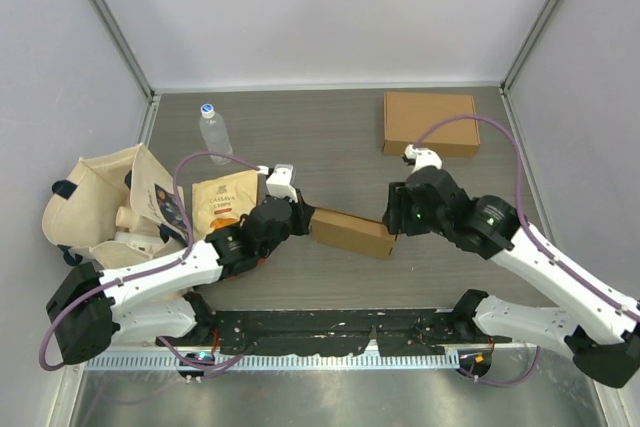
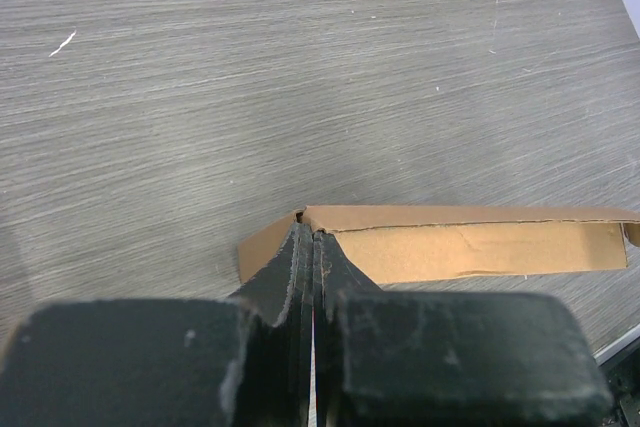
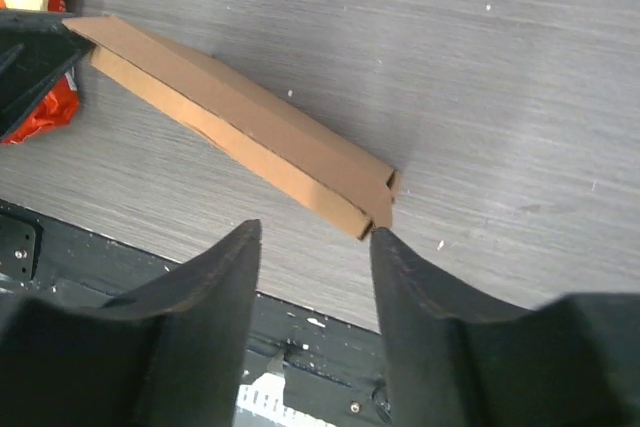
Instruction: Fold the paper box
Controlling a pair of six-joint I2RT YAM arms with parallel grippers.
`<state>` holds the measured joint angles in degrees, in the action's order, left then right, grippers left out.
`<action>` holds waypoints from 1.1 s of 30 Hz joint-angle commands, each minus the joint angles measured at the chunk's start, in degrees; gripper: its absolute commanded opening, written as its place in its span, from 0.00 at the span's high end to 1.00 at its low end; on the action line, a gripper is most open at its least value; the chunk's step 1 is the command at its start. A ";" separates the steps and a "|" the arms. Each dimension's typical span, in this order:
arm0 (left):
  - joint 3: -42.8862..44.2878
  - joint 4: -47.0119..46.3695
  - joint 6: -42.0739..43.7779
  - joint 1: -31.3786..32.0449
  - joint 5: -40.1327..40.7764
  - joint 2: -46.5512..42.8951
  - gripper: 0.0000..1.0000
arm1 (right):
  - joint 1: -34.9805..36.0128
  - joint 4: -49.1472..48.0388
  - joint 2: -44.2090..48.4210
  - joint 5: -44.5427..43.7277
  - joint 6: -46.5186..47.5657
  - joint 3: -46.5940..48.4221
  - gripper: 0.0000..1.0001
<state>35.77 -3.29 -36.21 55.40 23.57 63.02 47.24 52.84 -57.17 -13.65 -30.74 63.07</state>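
The paper box [image 1: 350, 232] is a long brown cardboard piece held up off the table between my two arms. My left gripper [image 1: 300, 217] is shut on its left end. In the left wrist view the pinched fingers [image 2: 310, 242] meet at the box's [image 2: 480, 247] corner. My right gripper [image 1: 393, 219] hovers open at the right end. In the right wrist view the box [image 3: 240, 117] runs diagonally, its near end just beside my right fingertip [image 3: 385, 247]. Nothing sits between the open jaws [image 3: 315, 232].
A second flat cardboard piece [image 1: 430, 122] lies at the back right. A water bottle [image 1: 213, 130] stands at the back left. A cloth tote bag [image 1: 100, 207] and a snack packet [image 1: 225, 202] lie left. A black rail [image 1: 330, 327] runs along the near edge.
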 commanded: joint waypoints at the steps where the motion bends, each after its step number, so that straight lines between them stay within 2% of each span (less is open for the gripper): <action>1: 2.02 4.70 -0.88 0.24 0.77 1.14 1.00 | 0.04 3.15 3.29 -1.82 -5.64 -4.09 0.54; 2: 2.11 4.87 -0.80 0.24 0.69 1.05 1.00 | 0.04 3.06 3.03 -1.56 -5.12 -4.53 0.61; 3: 2.29 4.96 -0.62 0.33 0.69 1.13 1.00 | 0.04 3.06 2.24 -1.21 -5.03 -4.71 0.62; 13: 2.82 6.45 -0.62 0.33 0.69 0.87 1.00 | 0.04 -0.36 0.13 -6.04 -3.36 -7.96 0.66; 16: 2.82 6.54 -0.62 0.24 0.51 0.70 1.00 | 0.13 -1.68 -0.58 -8.14 -3.45 -8.84 0.74; 21: 2.90 6.72 -0.53 0.24 0.16 0.52 1.00 | 0.04 -4.23 0.21 -8.23 -3.10 -9.28 0.81; 22: 2.82 6.63 -0.45 0.24 0.24 0.52 1.00 | 0.04 -4.24 0.13 -8.32 -2.92 -9.11 0.87; 27: 3.08 6.63 -0.27 0.24 -0.02 1.04 1.00 | 0.04 -5.02 -0.14 -6.13 -2.92 -7.70 0.99; 33: 3.17 6.37 -0.36 0.33 -0.55 1.40 1.00 | 0.04 -5.55 -0.05 -4.10 -8.27 -7.43 0.99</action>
<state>37.69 0.10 -37.01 55.40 23.55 63.57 47.22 50.59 -57.78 -18.68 -34.35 53.67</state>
